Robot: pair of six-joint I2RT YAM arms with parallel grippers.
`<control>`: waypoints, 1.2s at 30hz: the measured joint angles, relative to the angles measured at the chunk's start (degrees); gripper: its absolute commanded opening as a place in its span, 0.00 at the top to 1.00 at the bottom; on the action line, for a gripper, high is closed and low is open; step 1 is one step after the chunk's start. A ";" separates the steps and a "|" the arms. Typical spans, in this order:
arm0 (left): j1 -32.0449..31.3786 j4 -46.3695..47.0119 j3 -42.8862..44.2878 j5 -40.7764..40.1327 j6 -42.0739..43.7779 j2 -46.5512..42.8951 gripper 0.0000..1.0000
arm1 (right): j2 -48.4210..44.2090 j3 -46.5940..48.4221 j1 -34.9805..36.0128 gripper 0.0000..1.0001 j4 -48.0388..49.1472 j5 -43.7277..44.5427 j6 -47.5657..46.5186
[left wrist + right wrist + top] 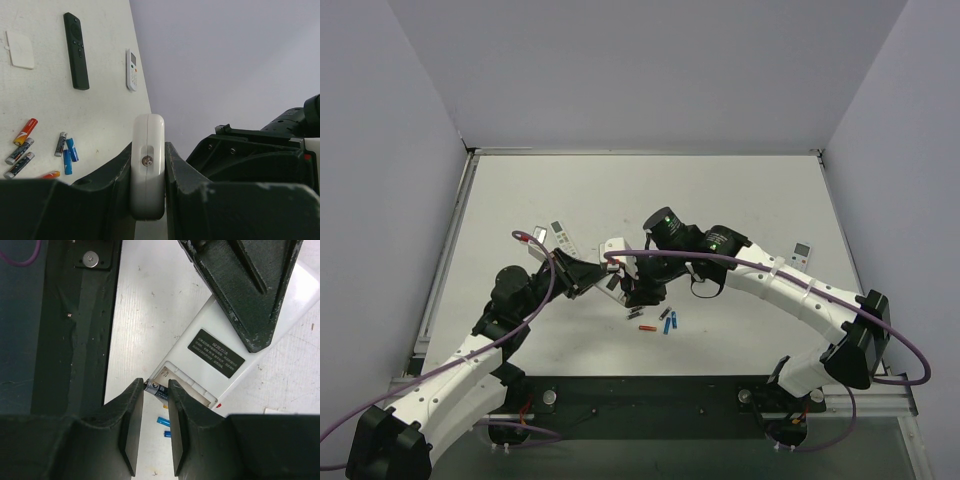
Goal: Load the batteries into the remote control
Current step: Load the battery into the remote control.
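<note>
My left gripper [148,200] is shut on the white remote control [147,150], which shows edge-on between the fingers and is held off the table [740,200]. In the right wrist view the remote's [200,367] white back faces me, with a dark label [216,353] and an open battery bay at its lower end. My right gripper [156,390] is shut on a dark grey battery [158,388] whose end is at the bay's mouth. In the top view both grippers meet at table centre: the left [595,268], the right [642,292]. Several loose batteries [660,322] lie on the table below them.
In the left wrist view the loose batteries [30,150] lie red, grey and blue, with a black remote [76,50], a slim white remote [131,70] and a white cover [20,49] beyond. Another small white remote [800,254] lies at the right.
</note>
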 measured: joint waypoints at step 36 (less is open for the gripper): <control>1.81 -5.14 0.66 -0.24 1.49 -0.22 1.00 | 1.99 -2.29 0.52 1.00 3.67 4.87 -2.49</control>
